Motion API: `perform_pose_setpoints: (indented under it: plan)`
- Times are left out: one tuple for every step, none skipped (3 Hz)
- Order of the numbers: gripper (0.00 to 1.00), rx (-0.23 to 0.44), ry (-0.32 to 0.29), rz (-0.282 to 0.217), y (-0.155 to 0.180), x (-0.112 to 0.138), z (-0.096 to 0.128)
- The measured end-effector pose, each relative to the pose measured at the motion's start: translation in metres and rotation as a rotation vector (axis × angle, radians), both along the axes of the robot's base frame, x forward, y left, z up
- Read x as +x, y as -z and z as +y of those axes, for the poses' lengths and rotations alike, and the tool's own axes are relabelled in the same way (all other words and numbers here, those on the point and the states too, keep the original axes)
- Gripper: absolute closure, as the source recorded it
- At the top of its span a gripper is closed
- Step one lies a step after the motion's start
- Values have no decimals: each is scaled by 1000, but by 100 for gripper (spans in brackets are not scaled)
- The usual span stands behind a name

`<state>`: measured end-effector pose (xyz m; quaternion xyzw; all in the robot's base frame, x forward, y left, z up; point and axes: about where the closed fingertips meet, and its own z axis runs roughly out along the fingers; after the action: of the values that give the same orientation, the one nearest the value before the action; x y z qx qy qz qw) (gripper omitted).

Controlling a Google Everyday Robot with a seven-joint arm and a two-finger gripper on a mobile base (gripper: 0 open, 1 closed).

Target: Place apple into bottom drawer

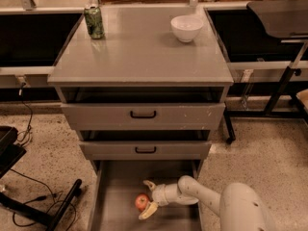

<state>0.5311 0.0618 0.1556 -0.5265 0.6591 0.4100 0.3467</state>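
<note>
The apple (141, 202), red-orange and small, rests on the floor of the open bottom drawer (113, 196), left of the middle. My gripper (146, 198) reaches in from the right, low in the drawer. Its two pale fingers are spread apart, one beyond the apple and one on the near side (148, 211). The apple sits between the fingers with a gap to the far one. The white arm (240, 208) comes in from the bottom right.
The two upper grey drawers (143, 114) with black handles are partly pulled out above. A green can (94, 21) and a white bowl (186, 28) stand on the cabinet top. Black stand legs and cables (43, 206) lie on the floor at the left.
</note>
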Motion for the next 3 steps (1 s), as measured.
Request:
perform_pose_setpoints:
  plan:
    - [0,13,-112,7,-46,-22,-15]
    - [0,0,-226,-11,-106,-50,-48]
    - [0,-101,-340,5,-157,-86,-79]
